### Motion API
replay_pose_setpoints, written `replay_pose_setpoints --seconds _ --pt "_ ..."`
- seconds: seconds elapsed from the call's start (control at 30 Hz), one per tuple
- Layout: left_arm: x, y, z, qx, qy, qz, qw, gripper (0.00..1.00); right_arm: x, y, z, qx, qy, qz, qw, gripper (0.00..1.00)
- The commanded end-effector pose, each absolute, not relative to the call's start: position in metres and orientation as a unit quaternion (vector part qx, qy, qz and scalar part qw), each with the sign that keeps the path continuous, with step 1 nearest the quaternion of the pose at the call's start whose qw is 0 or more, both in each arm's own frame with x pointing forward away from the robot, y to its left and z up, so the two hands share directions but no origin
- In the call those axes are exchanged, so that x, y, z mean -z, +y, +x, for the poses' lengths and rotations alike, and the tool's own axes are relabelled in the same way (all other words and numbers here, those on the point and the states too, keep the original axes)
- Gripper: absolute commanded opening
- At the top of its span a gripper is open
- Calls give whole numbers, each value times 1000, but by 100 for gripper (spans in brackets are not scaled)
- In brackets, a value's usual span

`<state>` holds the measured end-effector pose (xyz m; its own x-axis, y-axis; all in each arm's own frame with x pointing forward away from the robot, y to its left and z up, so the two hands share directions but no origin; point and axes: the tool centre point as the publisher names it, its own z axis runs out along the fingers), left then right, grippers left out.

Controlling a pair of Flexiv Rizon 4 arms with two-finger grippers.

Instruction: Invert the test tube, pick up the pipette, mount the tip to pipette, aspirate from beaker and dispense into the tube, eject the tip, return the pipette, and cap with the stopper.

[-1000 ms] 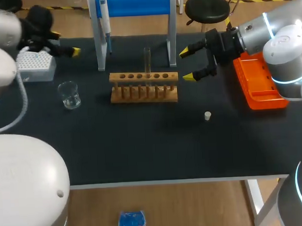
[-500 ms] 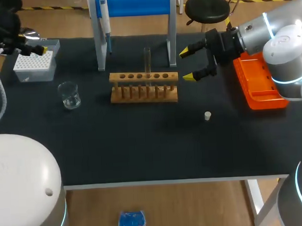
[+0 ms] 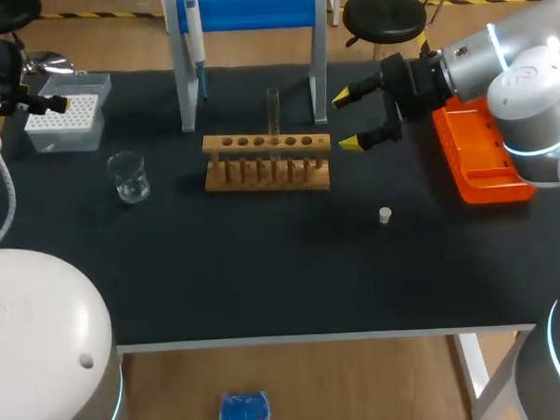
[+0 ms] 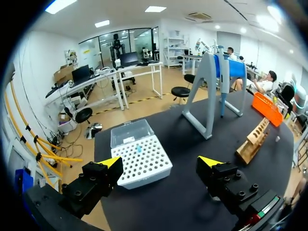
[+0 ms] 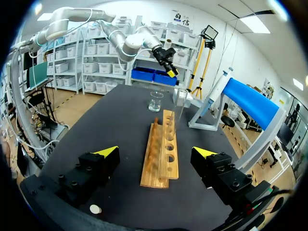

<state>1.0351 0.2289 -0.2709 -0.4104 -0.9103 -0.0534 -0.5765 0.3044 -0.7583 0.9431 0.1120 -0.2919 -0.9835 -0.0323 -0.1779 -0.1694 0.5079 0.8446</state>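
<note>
Right claw [image 3: 346, 121] agape, level, just beside the rack [image 3: 267, 160]

Clock centred on the rack [image 3: 267, 161], 12 at the table's far edge: the test tube [image 3: 273, 108] is standing upright in one of its holes. The stand [image 3: 251, 44] is sitting behind at 12 with the pipette [image 3: 194, 32] hanging at its left side, the tip box [image 3: 67, 122] is sitting at 10 and the beaker [image 3: 128, 176] at 9. The stopper [image 3: 385, 215] is lying apart at 4, the tray [image 3: 479, 155] is lying at 3, the right gripper [image 3: 350, 119] is hovering at 2 between rack and tray, and the left gripper [image 4: 161, 163] is hanging with the tip box just ahead of it.
</note>
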Motion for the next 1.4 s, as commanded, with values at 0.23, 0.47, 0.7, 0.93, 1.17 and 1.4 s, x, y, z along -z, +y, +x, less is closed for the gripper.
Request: replay_pose_setpoints --seconds 0.23,0.47,0.7,0.93,1.17,1.4 --pt "271 221 1033 324 764 -492 262 100 291 112 942 -492 866 -58 70 100" --pt "271 221 1033 324 764 -492 262 100 291 112 942 -492 866 -58 70 100" --pt "282 226 1046 330 753 -498 275 100 291 112 942 -492 866 -58 70 100" --pt "294 229 1070 336 748 -499 279 100 291 112 942 -492 866 -58 70 100" --pt "311 233 1087 333 738 -518 276 100 291 112 942 -492 866 -58 70 100" --pt "322 229 1096 327 730 -536 270 100 291 112 942 -492 866 -58 70 100"
